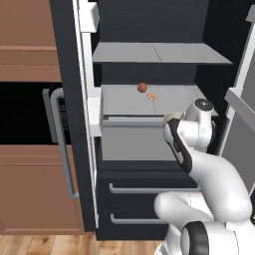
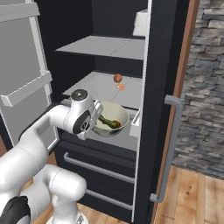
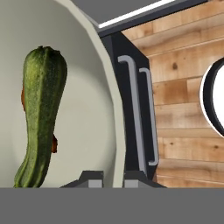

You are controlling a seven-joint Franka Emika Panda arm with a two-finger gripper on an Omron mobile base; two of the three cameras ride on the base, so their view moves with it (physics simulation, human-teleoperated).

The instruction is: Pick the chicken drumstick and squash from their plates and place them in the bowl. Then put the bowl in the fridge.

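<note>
Pincer [image 3: 109, 178] clamping the bowl [image 2: 114, 114] rim at lower centre of the hand view, bowl sitting mid-frame inside the open fridge [image 2: 159, 87], squash [image 3: 40, 113] lying in it (drumstick [image 3: 54, 143] peeking reddish behind), small orange ball [image 1: 142, 87] resting on the shelf above

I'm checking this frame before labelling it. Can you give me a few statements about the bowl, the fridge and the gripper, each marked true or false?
1. The gripper is shut on the rim of the bowl. True.
2. The bowl is empty. False: a green squash lies in it, with a bit of reddish-brown showing behind it.
3. The fridge doors stand open. True.
4. The bowl is on the top shelf. False: it is held low at the fridge front, at about the level of the ledge above the drawers.
5. A small orange-red ball sits on the middle shelf. True.
</note>
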